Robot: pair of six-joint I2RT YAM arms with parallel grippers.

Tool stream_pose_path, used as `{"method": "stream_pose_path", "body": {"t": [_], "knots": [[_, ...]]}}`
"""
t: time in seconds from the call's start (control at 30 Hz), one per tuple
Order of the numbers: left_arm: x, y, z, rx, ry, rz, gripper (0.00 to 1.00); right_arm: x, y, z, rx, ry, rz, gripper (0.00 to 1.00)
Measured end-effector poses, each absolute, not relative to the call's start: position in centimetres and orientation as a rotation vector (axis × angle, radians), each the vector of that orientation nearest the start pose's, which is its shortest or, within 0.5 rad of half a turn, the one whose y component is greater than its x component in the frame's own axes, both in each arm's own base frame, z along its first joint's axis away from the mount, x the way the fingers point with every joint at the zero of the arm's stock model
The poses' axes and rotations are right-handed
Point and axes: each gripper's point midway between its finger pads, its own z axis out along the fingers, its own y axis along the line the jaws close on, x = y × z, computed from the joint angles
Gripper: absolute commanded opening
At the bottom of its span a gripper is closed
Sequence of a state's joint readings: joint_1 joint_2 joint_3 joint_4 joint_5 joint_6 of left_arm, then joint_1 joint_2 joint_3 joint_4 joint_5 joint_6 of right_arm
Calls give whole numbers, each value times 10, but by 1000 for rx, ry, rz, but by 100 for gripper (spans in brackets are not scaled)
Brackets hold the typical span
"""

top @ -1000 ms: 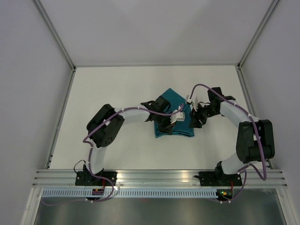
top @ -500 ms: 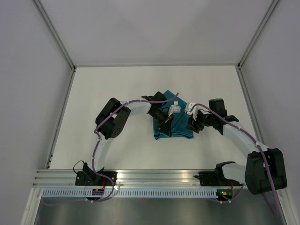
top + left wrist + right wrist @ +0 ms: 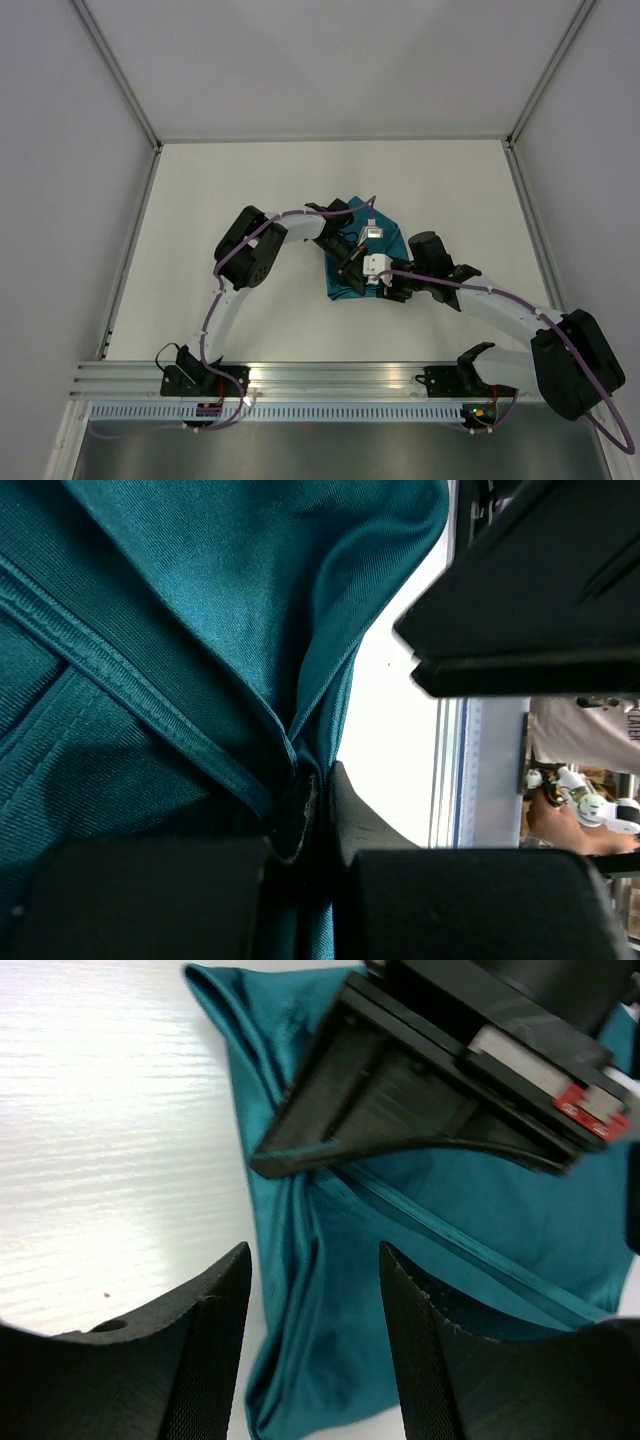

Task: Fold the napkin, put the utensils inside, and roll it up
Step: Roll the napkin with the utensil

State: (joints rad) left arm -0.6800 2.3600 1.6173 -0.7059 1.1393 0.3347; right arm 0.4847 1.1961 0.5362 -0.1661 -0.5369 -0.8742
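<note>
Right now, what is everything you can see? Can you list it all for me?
napkin: one, dark teal, rumpled on the middle of the table
table: one, white, under everything
walls: three, pale grey, around the table
rail: one, silver, along the near edge
cables: two, purple, one along each arm
left arm: one, white and black, reaching to the napkin
right arm: one, white and black, reaching to the napkin
left gripper: one, black, shut on a fold of the napkin
right gripper: one, black, open over the napkin's edge
</note>
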Motion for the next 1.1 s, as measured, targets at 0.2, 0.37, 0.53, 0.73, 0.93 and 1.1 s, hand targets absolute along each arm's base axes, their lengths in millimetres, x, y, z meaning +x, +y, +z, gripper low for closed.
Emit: {"method": "stream_pose_path", "body": {"t": [0.2, 0.37, 0.53, 0.73, 0.93, 1.1], "knots": [[221, -376, 14, 1384, 2340, -1774, 2, 215, 209, 40, -1741, 1578, 423, 60], [221, -376, 15, 1377, 2349, -1781, 2, 214, 212, 26, -1787, 1579, 376, 61], [221, -376, 15, 1375, 2352, -1781, 2, 224, 215, 22, -1783, 1571, 337, 59], [221, -376, 15, 1375, 2354, -1780, 2, 231, 218, 20, -1794, 1563, 316, 46], [224, -374, 16, 1363, 2365, -1774, 9, 227, 218, 17, -1832, 1579, 334, 33], [225, -372, 17, 1355, 2376, -1776, 28, 224, 218, 14, -1870, 1592, 358, 22]]}}
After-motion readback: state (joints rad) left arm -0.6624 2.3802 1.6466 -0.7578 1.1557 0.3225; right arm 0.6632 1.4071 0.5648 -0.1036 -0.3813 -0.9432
